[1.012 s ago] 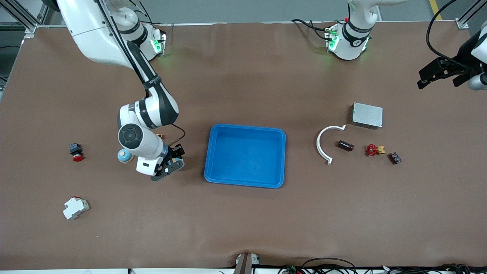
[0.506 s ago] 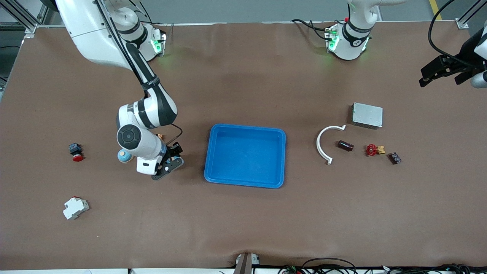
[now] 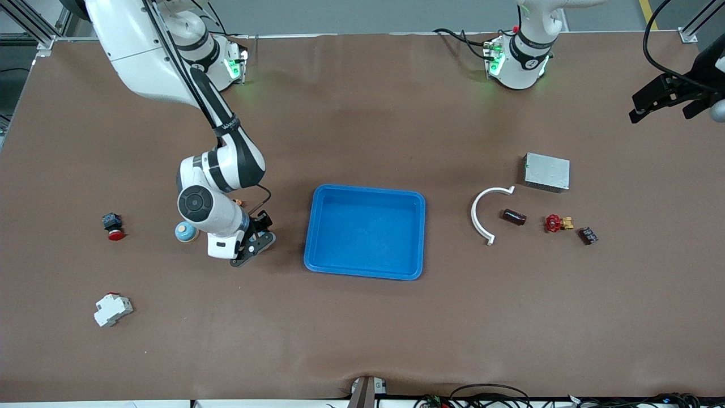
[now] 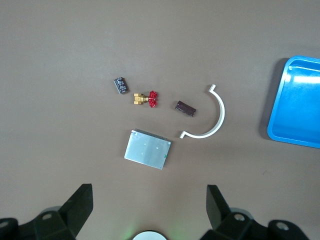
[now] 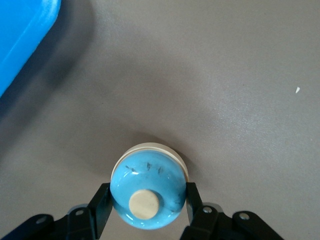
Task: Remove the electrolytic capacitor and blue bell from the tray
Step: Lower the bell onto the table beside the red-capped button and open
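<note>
We count 2 arms, 1 tray and 10 loose items.

Tray (image 3: 420, 238): 1x, blue, mid-frame in the front view. Its floor shows bare blue all over.

Bell (image 5: 148, 192): 1x, blue dome w/ cream button. It's pinched btwn the fingers (image 5: 101, 202) of the right gripper (image 3: 253, 245), just beside the tray at the right arm's end. We can't tell if it's touching the table.

A blue round item (image 3: 185, 232), 1x, sits on the table next to that arm's wrist and is partly hidden by it.

Also at that end are 1 red push button (image 3: 114, 226) and, lower in frame, 1 white breaker (image 3: 112, 310).

Toward the left arm's end there's a cluster:
- 1 white curved clip (image 3: 480, 215)
- 1 brown cylinder (image 3: 514, 216), inside the clip's curve but not touching it
- 1 red valve (image 3: 556, 222)
- 1 black cylinder (image 3: 587, 235)
- 1 grey metal box (image 3: 546, 171), higher in frame

The capacitor is one of the 2 cylinders, but we can't tell which. Both lie on the table, well apart from the tray.

Left gripper (image 4: 148, 190): up in the air at the right edge of the frame, over the table's end, fingers spread wide w/ nothing btwn them. The left arm waits.
</note>
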Available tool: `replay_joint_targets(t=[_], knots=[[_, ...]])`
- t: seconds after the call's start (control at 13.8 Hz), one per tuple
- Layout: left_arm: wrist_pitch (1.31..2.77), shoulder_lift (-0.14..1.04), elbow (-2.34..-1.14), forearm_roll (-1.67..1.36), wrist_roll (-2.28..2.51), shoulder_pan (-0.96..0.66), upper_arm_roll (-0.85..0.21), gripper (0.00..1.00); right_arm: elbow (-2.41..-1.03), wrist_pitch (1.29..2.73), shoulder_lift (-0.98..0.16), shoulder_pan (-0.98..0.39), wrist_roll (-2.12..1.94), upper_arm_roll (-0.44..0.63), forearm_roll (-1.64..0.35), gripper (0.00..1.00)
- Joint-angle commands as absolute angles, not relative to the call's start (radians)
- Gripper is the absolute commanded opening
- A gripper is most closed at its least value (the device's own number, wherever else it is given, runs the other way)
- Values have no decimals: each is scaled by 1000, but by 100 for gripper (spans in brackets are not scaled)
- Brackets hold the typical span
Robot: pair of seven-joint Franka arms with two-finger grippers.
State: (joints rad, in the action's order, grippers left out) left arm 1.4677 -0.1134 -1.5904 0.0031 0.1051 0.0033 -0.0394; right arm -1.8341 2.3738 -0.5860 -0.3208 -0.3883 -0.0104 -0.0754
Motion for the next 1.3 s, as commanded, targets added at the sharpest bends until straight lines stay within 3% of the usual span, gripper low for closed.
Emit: replay_joint_targets(t=[0.0, 0.29, 0.36, 0.43, 0.51, 0.58, 0.72, 1.01, 1.23], knots=[[1454, -123, -1586, 2, 104, 11, -40, 100, -1848, 2395, -583, -301, -433, -26, -89, 4], [1456, -120, -1592, 2, 103, 12, -40, 100, -1848, 2395, -583, -302, -440, -26, -89, 7], [1456, -115, -1592, 6, 103, 12, -38, 100, -1848, 2395, -583, -302, -440, -26, -89, 13], [1459, -115, -1597, 29, 103, 12, -40, 100, -1847, 2392, -583, -302, -439, -26, -89, 40], [1457, -117, -1598, 44, 103, 12, -43, 100, -1845, 2384, -583, -304, -434, -26, -89, 53], [1457, -117, -1598, 44, 103, 12, -43, 100, -1845, 2382, -581, -304, -433, -26, -89, 75], [1463, -114, -1598, 44, 104, 11, -44, 100, -1842, 2382, -581, -301, -430, -26, -89, 100], [1465, -115, -1597, 44, 101, 11, -44, 100, -1824, 2339, -574, -305, -422, -26, -97, 100], [1465, -112, -1598, 44, 101, 11, -46, 100, -1767, 2213, -558, -313, -284, -29, -101, 100]])
